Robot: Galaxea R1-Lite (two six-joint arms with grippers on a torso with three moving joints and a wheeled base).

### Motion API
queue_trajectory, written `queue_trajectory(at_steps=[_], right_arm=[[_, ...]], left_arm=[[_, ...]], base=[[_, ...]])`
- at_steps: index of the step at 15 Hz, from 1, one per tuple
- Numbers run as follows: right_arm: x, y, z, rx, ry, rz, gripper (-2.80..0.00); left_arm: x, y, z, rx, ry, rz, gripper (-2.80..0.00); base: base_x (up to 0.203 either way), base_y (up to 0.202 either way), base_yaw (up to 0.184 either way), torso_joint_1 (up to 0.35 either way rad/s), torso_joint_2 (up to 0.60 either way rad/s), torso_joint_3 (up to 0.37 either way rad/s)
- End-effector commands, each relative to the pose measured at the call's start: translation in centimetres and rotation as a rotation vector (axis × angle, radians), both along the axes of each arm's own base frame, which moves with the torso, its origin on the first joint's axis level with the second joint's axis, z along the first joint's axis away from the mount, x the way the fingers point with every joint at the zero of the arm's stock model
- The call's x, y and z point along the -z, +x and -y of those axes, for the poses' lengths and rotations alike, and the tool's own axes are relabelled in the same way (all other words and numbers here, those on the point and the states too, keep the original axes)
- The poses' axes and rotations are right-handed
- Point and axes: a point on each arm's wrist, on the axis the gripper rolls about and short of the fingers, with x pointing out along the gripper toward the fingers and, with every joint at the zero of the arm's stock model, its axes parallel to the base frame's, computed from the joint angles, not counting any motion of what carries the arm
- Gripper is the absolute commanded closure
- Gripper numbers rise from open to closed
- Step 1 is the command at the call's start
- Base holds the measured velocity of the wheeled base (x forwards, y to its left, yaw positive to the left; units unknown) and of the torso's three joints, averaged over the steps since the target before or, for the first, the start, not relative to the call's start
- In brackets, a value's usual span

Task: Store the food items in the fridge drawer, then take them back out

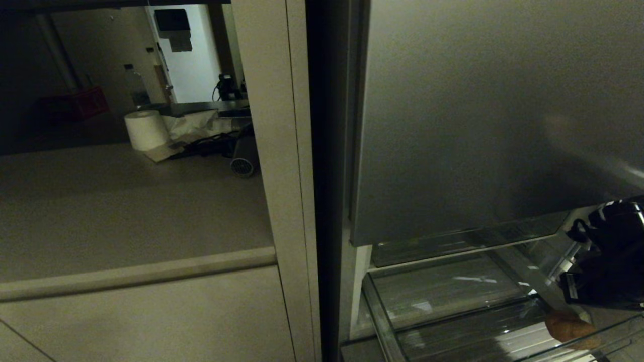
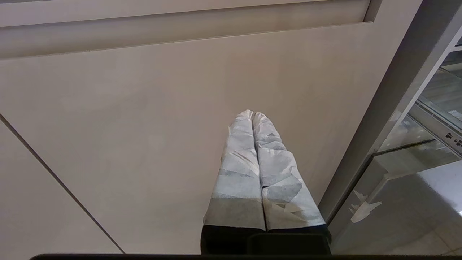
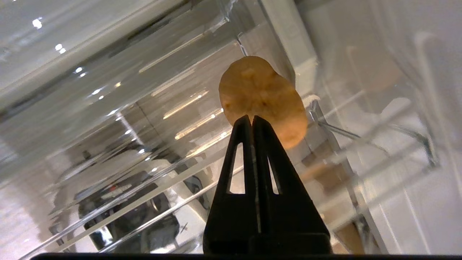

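Rounded orange-brown food lump [image 3: 261,99] in clear ribbed fridge drawer [image 1: 453,337]; right gripper [image 3: 252,119] jaws closed, empty: widen them before descending.

The fridge drawer [image 1: 382,322] is a clear plastic bin with a ribbed floor, pulled out below the grey steel door panel [image 1: 493,115], and on its floor lies a single food item [image 1: 571,328] (a rounded orange-brown lump, close to the drawer's right end). A shallower clear tray [image 1: 443,289] sits above and behind the drawer. To the left, the beige desk [image 1: 126,201] carries a roll of white paper [image 1: 146,129] with crumpled wrapping [image 1: 193,125] and dark cables [image 1: 214,146] beside it.
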Motion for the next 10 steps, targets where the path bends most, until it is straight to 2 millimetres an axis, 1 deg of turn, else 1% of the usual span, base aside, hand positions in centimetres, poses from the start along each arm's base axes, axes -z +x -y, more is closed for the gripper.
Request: queue_trajectory(at_steps=[1,2,4,10], right_arm=[[1.4,1.3,0.3,-0.006,0.01,-0.047,-2.8],[1.7,1.8,0.4,-0.005,0.012,-0.051,-2.8],[1.7,1.9,0.8,0.002,0.012,-0.051,-2.8],[2.7,3.2,1.6,0.01,0.012,-0.07,-2.8]], left_arm=[[0.0,0.0,0.0,0.0,0.0,0.0,0.0],[0.0,0.0,0.0,0.0,0.0,0.0,0.0],[0.0,0.0,0.0,0.0,0.0,0.0,0.0],[0.0,0.0,0.0,0.0,0.0,0.0,0.0]], base=[[0.0,0.0,0.0,0.0,0.0,0.0],[0.0,0.0,0.0,0.0,0.0,0.0],[0.0,0.0,0.0,0.0,0.0,0.0],[0.0,0.0,0.0,0.0,0.0,0.0]])
